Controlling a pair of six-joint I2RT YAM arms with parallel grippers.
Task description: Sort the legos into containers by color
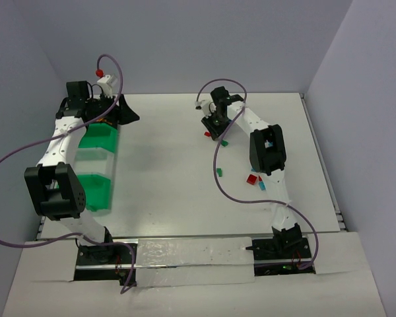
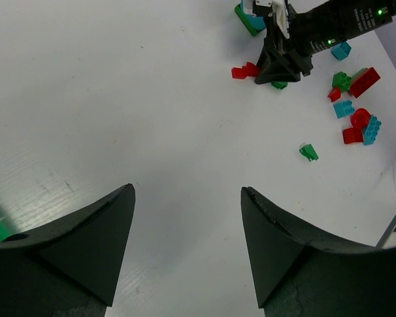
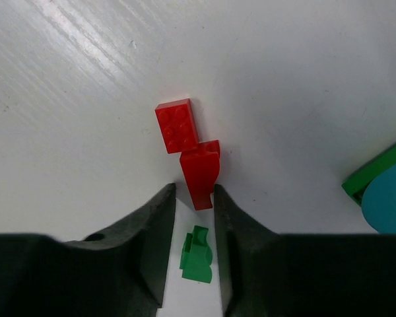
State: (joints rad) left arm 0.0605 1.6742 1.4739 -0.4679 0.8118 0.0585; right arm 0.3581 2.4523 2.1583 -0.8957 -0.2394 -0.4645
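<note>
**Table-top, mid-sort.** Low over the white table (image 1: 165, 185), my right gripper (image 3: 195, 191) is narrowed to a slim gap. Nearest, a small green brick (image 3: 198, 255) lies on the table between my fingers (image 3: 152, 251). Just beyond it, the near end of a red sloped brick (image 3: 200, 175) sits between my fingertips, against the right one. I cannot tell whether it is pinched. Its far end touches a flat red studded brick (image 3: 177, 125). Off to the right, a green-and-teal piece (image 3: 383, 188) is cut by the frame edge. My left gripper (image 2: 185, 191) hangs wide open and holds nothing. It is near the far end of the green containers (image 1: 96, 162), well apart from the scattered legos (image 2: 353, 109) in red, teal and green.
</note>
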